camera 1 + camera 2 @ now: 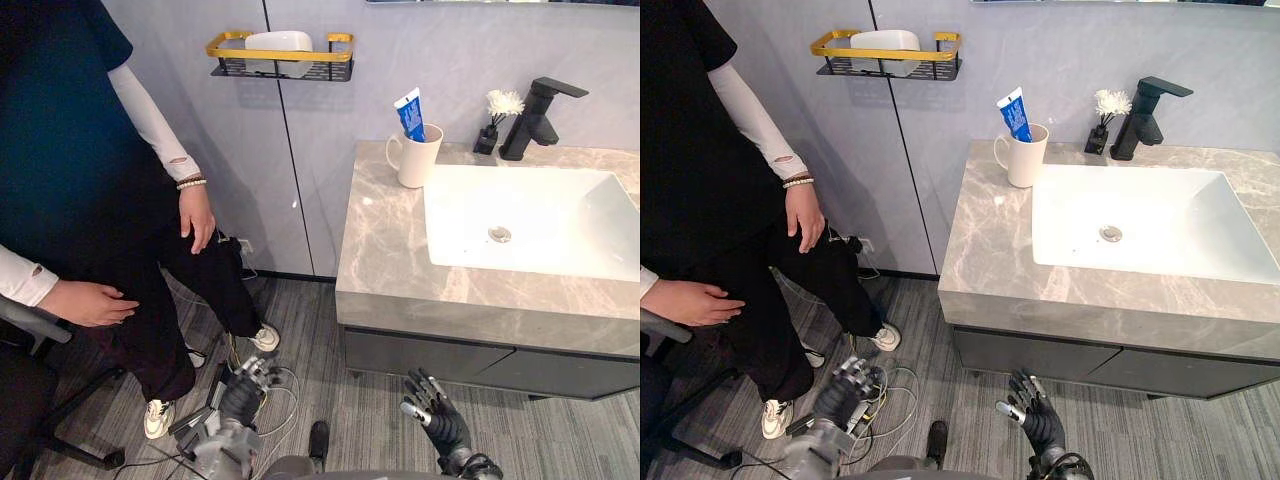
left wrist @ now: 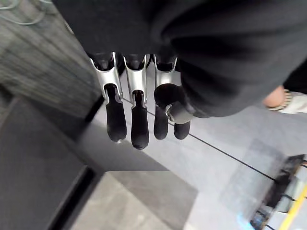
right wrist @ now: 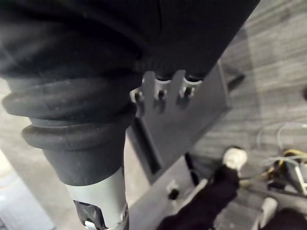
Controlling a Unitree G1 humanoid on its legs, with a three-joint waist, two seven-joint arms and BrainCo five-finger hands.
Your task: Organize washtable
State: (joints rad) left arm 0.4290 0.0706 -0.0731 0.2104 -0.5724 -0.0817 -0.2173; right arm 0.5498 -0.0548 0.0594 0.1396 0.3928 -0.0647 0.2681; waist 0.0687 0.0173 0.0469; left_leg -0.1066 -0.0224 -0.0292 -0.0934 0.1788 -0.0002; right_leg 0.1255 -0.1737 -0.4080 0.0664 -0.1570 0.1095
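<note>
Both hands are hanging low before the washtable's (image 1: pixel 400 285) front edge with fingers loosely straight, holding nothing. The left hand (image 1: pixel 243 392) is hanging near the person (image 1: pixel 70 150) and the right hand (image 1: pixel 438 415) below the cabinet (image 1: pixel 440 358). The toothpaste tube (image 1: pixel 410 112) is standing in the white mug (image 1: pixel 415 160), left of the sink (image 1: pixel 540 215) near the counter's back edge. The right wrist view is catching a shoe (image 3: pixel 235 157).

The sink (image 1: pixel 470 205) sits in the tabletop's (image 1: pixel 385 255) right part; behind it stand a vase (image 1: pixel 487 139) and a faucet (image 1: pixel 530 120) — left of them, a mug (image 1: pixel 418 160) holding a tube (image 1: pixel 410 113). Farther left hangs a shelf (image 1: pixel 226 46).
</note>
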